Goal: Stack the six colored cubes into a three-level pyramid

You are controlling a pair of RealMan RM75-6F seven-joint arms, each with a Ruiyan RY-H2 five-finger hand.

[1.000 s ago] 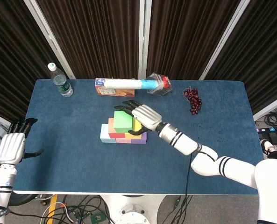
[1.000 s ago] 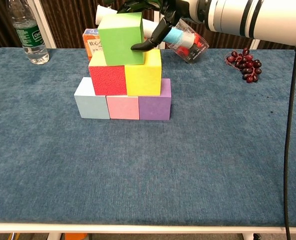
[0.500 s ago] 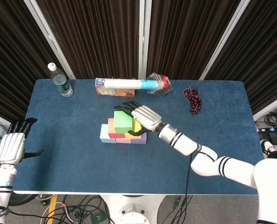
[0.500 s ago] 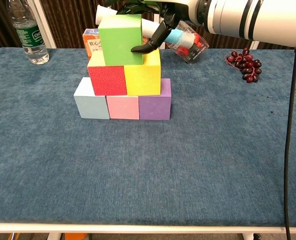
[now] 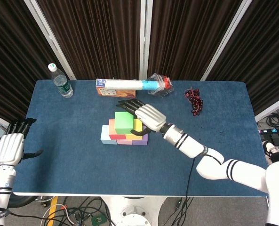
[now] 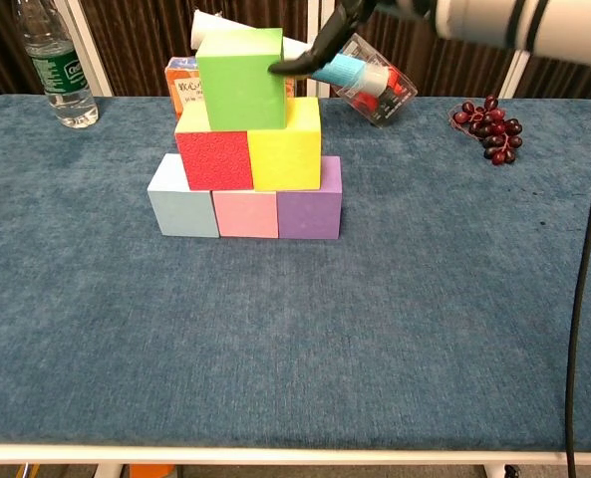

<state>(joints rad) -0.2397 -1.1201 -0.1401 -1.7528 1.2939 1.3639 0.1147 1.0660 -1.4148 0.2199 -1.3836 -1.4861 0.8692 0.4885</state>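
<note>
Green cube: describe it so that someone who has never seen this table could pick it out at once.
On the blue cloth-covered table, near its middle, stands a pyramid of coloured foam cubes. The green cube is the single block on top, resting across the red cube and the yellow cube. It is the only green block and the highest one, with the white robot right hand at its right side.
</note>
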